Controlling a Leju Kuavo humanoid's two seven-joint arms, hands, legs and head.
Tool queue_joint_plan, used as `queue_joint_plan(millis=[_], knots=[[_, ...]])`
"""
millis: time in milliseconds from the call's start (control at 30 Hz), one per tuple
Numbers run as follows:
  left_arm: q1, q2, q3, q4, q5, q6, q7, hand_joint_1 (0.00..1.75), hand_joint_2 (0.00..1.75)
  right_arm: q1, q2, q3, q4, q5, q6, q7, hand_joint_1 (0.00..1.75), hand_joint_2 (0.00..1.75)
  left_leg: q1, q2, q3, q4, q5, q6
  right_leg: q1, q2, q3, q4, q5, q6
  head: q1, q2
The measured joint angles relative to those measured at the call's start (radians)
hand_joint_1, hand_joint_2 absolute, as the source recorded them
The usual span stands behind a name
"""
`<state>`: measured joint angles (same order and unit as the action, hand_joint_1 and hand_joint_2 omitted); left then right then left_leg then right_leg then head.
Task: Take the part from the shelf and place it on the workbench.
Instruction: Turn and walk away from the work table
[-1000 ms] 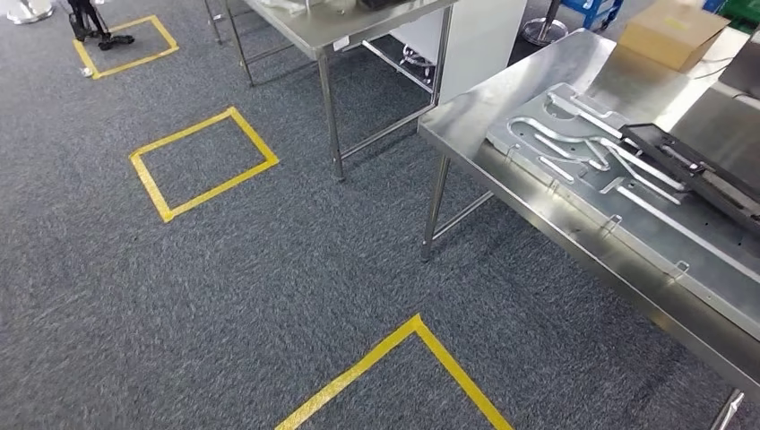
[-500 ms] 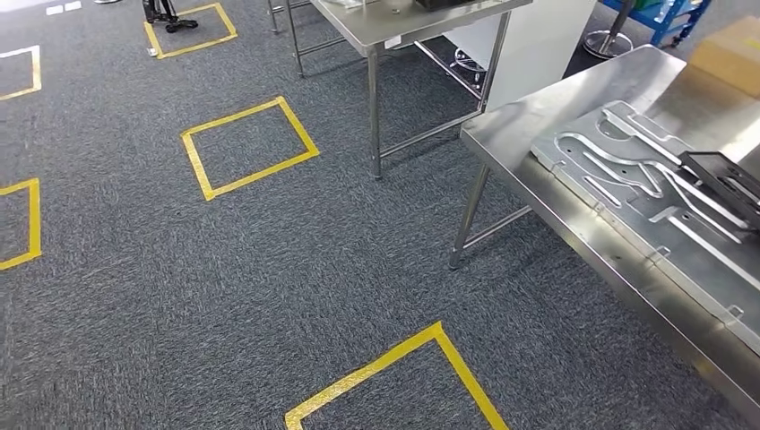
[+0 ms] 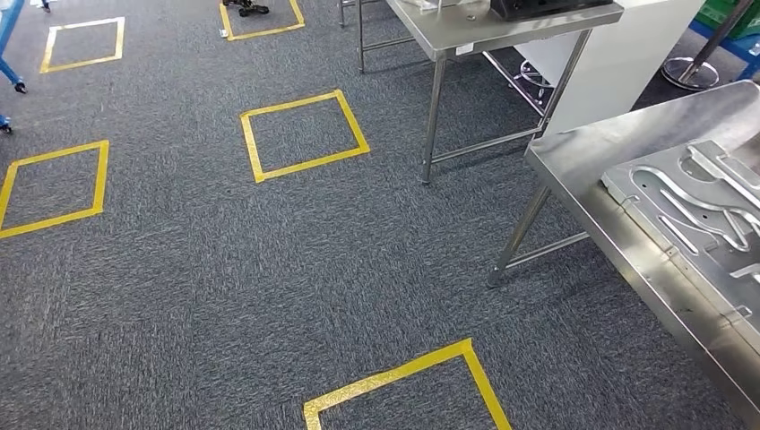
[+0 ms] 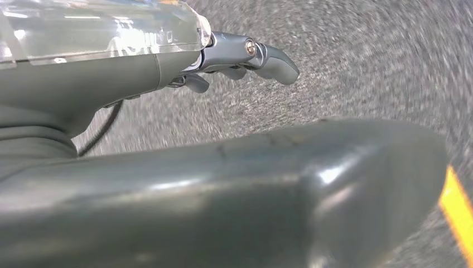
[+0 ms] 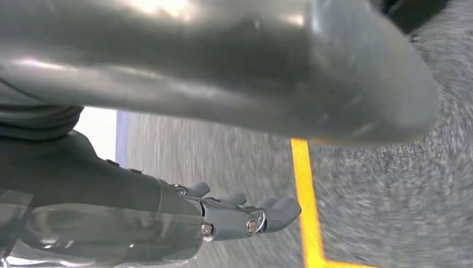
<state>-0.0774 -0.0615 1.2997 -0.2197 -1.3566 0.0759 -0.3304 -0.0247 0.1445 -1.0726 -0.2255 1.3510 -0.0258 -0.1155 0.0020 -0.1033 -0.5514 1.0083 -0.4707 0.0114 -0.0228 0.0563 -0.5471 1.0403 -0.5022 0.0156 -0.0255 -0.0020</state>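
Fingers [image 4: 268,56] of the left hand [image 4: 223,167] extend over grey carpet [image 4: 362,67], holding nothing. The right hand [image 5: 234,215] likewise hangs with fingers [image 5: 279,211] apart, above yellow tape [image 5: 304,190]. Head view: the workbench [image 3: 582,170] corner juts in on the right, carrying a grooved metal plate [image 3: 690,206], open carpet to its left.

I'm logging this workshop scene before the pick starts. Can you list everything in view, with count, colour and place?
Carpet: one, grey, whole floor.
Tape squares: five in view, yellow, on the carpet.
Workbench: one, steel, at right.
Grooved plate: one, silver, on the workbench.
Second table: one, steel, at top.
White cabinet: one, behind the second table.
Left hand: grey, hanging over carpet, holding nothing.
Right hand: grey, hanging over carpet, holding nothing.
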Motion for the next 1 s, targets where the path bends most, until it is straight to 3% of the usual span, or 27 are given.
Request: queue_joint_plan(millis=[67,133,167,233,300,333,367,400,467,533,600,667,733,800,833,867,900,967,1000], knots=[[0.002,0.006,-0.038,0.0,-0.04,0.0,0.005,0.0,0.0,-0.001,-0.009,0.04,0.001,0.055,0.006,0.01,0.0,0.0,0.002,-0.014,-0.007,0.001,0.001,-0.012,0.005,-0.005,0.002,-0.008,-0.001,-0.009,0.0,0.0],[0.006,0.011,-0.07,0.0,-0.054,0.0,0.007,0.0,0.0,-0.001,-0.017,0.076,0.002,0.075,0.008,0.016,0.0,0.0,0.005,0.002,-0.014,0.011,-0.006,-0.022,0.006,-0.025,0.006,-0.015,0.002,-0.024,-0.001,0.0],[0.006,0.013,-0.083,0.0,-0.057,0.0,0.008,0.0,0.0,0.0,-0.021,0.09,0.002,0.079,0.009,0.018,0.0,0.0,0.006,0.024,-0.028,0.039,-0.023,-0.027,0.006,-0.037,0.008,-0.019,0.003,-0.032,-0.002,0.0],[0.004,0.016,-0.102,0.0,-0.063,0.0,0.008,0.0,0.0,0.006,-0.026,0.11,0.003,0.085,0.009,0.02,0.0,0.0,0.007,0.074,-0.083,0.151,-0.081,-0.034,0.008,-0.063,0.01,-0.023,0.002,-0.043,-0.005,0.0],[0.003,0.018,-0.12,0.0,-0.085,0.0,0.009,0.0,0.0,0.01,-0.03,0.128,0.005,0.109,0.008,0.026,0.0,0.0,0.009,0.091,-0.14,0.263,-0.122,-0.038,0.013,-0.09,0.01,-0.022,-0.001,-0.047,-0.006,0.0],[0.005,0.019,-0.131,0.0,-0.105,0.0,0.01,0.0,0.0,0.01,-0.032,0.14,0.005,0.129,0.007,0.034,0.0,0.0,0.009,0.094,-0.148,0.278,-0.117,-0.039,0.015,-0.102,0.011,-0.021,-0.003,-0.048,-0.006,0.0],[0.007,0.02,-0.145,0.0,-0.128,0.0,0.011,0.0,0.0,0.01,-0.035,0.156,0.005,0.154,0.006,0.045,0.0,0.0,0.009,0.097,-0.137,0.254,-0.095,-0.037,0.017,-0.113,0.013,-0.02,-0.005,-0.048,-0.006,0.0],[0.009,0.022,-0.162,0.0,-0.152,0.001,0.011,0.0,0.0,0.009,-0.038,0.176,0.006,0.176,0.006,0.057,0.0,0.0,0.008,0.106,-0.105,0.194,-0.059,-0.033,0.018,-0.124,0.016,-0.02,-0.008,-0.047,-0.006,0.0],[0.008,0.026,-0.197,0.0,-0.188,0.003,0.012,0.0,0.0,0.009,-0.046,0.227,0.008,0.205,0.009,0.081,0.0,0.0,-0.002,0.147,-0.039,0.063,-0.01,-0.02,0.021,-0.146,0.024,-0.02,-0.014,-0.041,-0.005,0.0],[0.005,0.03,-0.229,0.0,-0.204,0.005,0.012,0.0,0.0,0.008,-0.056,0.277,0.01,0.215,0.011,0.095,0.0,0.0,-0.013,0.166,-0.016,0.008,-0.001,-0.009,0.024,-0.166,0.028,-0.021,-0.018,-0.032,-0.005,0.0],[0.008,0.036,-0.259,0.0,-0.21,0.006,0.014,0.0,0.0,0.003,-0.067,0.321,0.012,0.217,0.014,0.102,0.0,0.0,-0.013,0.144,-0.015,0.0,0.004,0.001,0.023,-0.179,0.033,-0.023,-0.022,-0.021,-0.004,0.0],[0.012,0.041,-0.3,0.0,-0.212,0.009,0.018,0.0,0.0,0.001,-0.083,0.373,0.013,0.218,0.021,0.109,0.0,0.0,-0.008,0.125,-0.006,-0.016,0.013,0.01,0.02,-0.142,0.028,0.002,-0.043,-0.011,-0.003,0.0],[0.003,0.047,-0.354,0.0,-0.212,0.016,0.024,0.0,0.0,0.004,-0.105,0.439,0.015,0.218,0.023,0.114,0.0,0.0,-0.005,0.104,-0.003,-0.025,0.021,0.019,0.016,-0.081,-0.022,0.105,-0.099,-0.005,-0.002,0.0],[-0.019,0.057,-0.415,0.0,-0.212,0.022,0.035,0.0,0.0,0.006,-0.135,0.521,0.018,0.218,0.018,0.118,0.0,0.0,-0.005,0.076,-0.007,-0.024,0.023,0.022,0.013,-0.059,-0.094,0.234,-0.146,-0.001,-0.002,0.0],[-0.031,0.062,-0.445,0.0,-0.211,0.023,0.048,0.0,0.0,0.005,-0.153,0.567,0.019,0.218,0.014,0.12,0.0,0.0,-0.004,0.061,-0.007,-0.023,0.024,0.022,0.011,-0.057,-0.114,0.263,-0.144,0.001,-0.002,0.0],[-0.044,0.068,-0.475,0.0,-0.211,0.021,0.067,0.0,0.0,0.002,-0.173,0.612,0.02,0.218,0.011,0.123,0.0,0.0,-0.003,0.047,-0.006,-0.021,0.023,0.021,0.009,-0.055,-0.115,0.253,-0.119,0.003,-0.002,0.0],[-0.058,0.073,-0.507,0.0,-0.211,0.018,0.09,0.0,0.0,-0.003,-0.193,0.657,0.02,0.218,0.011,0.125,0.0,0.0,-0.001,0.033,-0.005,-0.019,0.023,0.019,0.006,-0.05,-0.098,0.203,-0.078,0.004,-0.002,0.0],[-0.086,0.08,-0.58,0.0,-0.211,0.012,0.128,0.0,0.0,-0.018,-0.23,0.747,0.02,0.218,0.018,0.128,0.0,0.0,0.001,0.011,-0.006,-0.011,0.019,0.01,0.0,-0.01,-0.045,0.065,0.001,0.005,-0.002,0.0],[-0.102,0.083,-0.621,0.0,-0.211,0.01,0.136,0.0,0.0,-0.029,-0.244,0.788,0.02,0.218,0.022,0.128,0.0,0.0,0.002,0.001,-0.011,-0.007,0.018,0.004,-0.001,0.01,-0.028,0.017,0.022,0.004,-0.002,0.0]])
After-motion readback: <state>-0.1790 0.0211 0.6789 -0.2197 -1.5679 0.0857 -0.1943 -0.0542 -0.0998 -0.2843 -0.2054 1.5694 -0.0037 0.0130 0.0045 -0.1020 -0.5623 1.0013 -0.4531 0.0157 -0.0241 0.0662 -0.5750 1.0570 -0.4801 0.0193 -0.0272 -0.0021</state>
